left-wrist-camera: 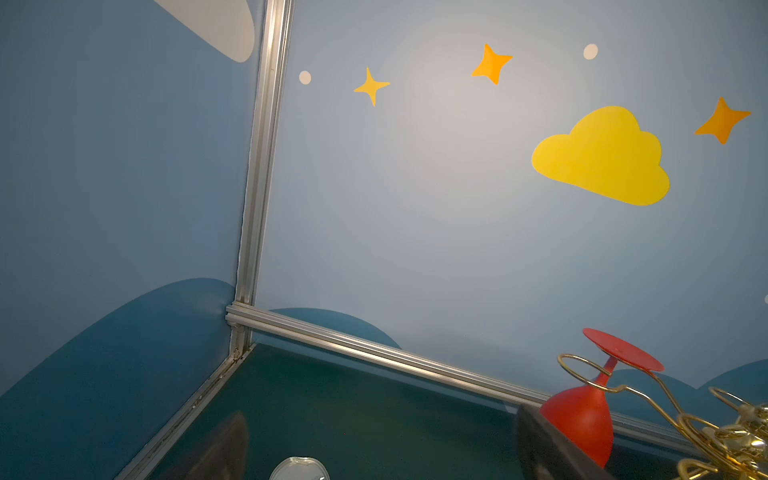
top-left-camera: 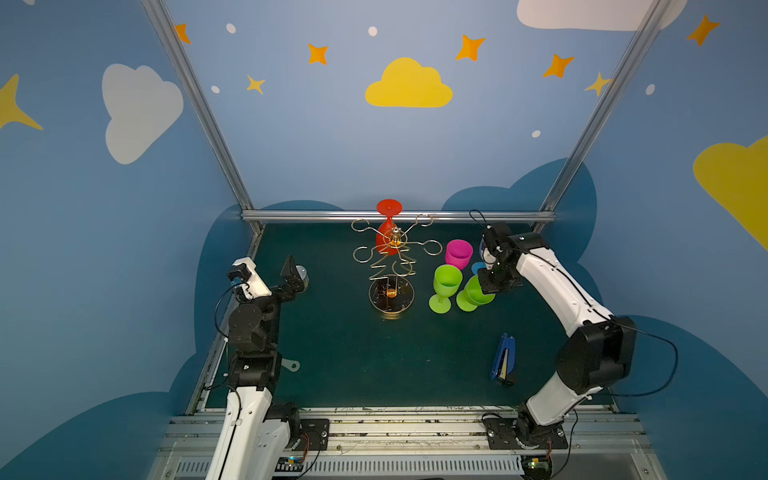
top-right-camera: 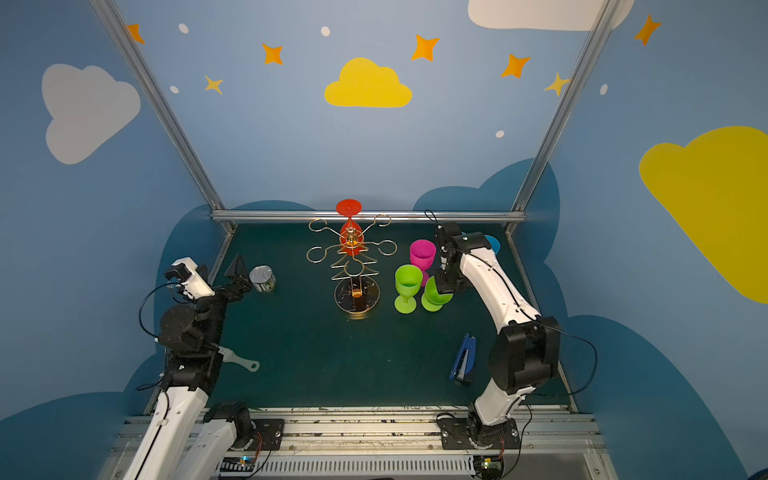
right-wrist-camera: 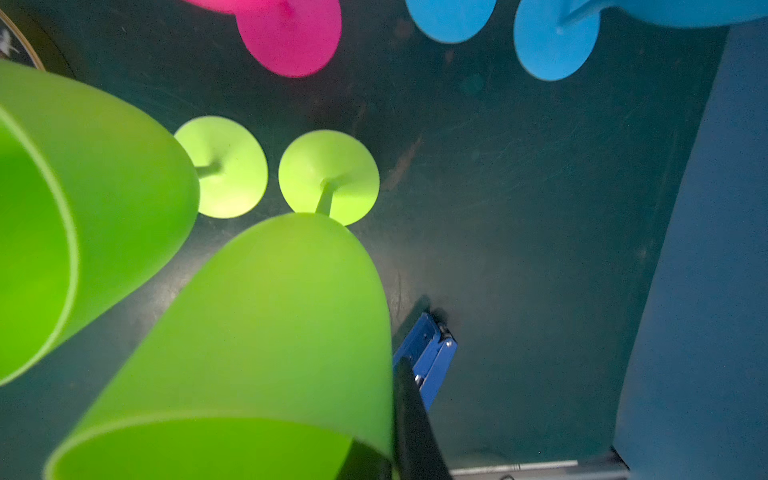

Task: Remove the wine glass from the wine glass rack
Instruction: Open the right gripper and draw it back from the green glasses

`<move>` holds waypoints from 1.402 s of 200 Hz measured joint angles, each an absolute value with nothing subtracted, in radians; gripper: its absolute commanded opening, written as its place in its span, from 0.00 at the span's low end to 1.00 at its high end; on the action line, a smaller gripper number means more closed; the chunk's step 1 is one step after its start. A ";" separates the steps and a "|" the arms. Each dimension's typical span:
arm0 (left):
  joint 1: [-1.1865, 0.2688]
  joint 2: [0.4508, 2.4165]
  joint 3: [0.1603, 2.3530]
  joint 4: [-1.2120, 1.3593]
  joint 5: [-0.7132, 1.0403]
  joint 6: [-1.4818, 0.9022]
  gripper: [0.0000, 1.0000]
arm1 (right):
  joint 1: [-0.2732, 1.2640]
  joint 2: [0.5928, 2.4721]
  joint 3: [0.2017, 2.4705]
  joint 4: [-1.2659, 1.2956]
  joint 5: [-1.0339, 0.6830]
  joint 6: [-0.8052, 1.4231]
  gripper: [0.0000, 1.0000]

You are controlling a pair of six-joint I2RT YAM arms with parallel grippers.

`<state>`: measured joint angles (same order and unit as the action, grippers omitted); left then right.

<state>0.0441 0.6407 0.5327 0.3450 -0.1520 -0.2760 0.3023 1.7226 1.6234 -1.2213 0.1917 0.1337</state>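
Hanging upside down from a far arm of the gold wine glass rack, a red wine glass has its foot up above the wire loop and its bowl below. The rack stands at the middle back of a dark green table; its other loops show nothing in them.

The left gripper hovers at the table's left edge, well apart from the rack. Its jaws are spread wide and hold nothing. A small tin can sits just beyond them.

The right gripper is to the right of the rack, its jaws pinched together on the rim of a green wine glass. This glass leans toward the gripper, with its foot on the table. A second green wine glass stands upright just beside it. A pink wine glass stands behind them, and a blue stapler lies nearer the front.
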 measured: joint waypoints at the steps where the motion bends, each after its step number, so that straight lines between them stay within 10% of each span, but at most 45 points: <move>1: 0.044 0.640 0.533 0.345 -0.152 -0.276 0.98 | 0.302 1.726 1.627 -1.224 0.191 0.134 0.00; 134: 0.046 0.633 0.533 0.340 -0.154 -0.266 0.98 | 0.287 1.816 1.731 -1.275 0.064 0.156 0.33; 280: 0.074 0.679 0.568 0.251 -0.107 -0.259 0.97 | 0.242 1.172 1.304 -0.951 -0.151 0.175 0.56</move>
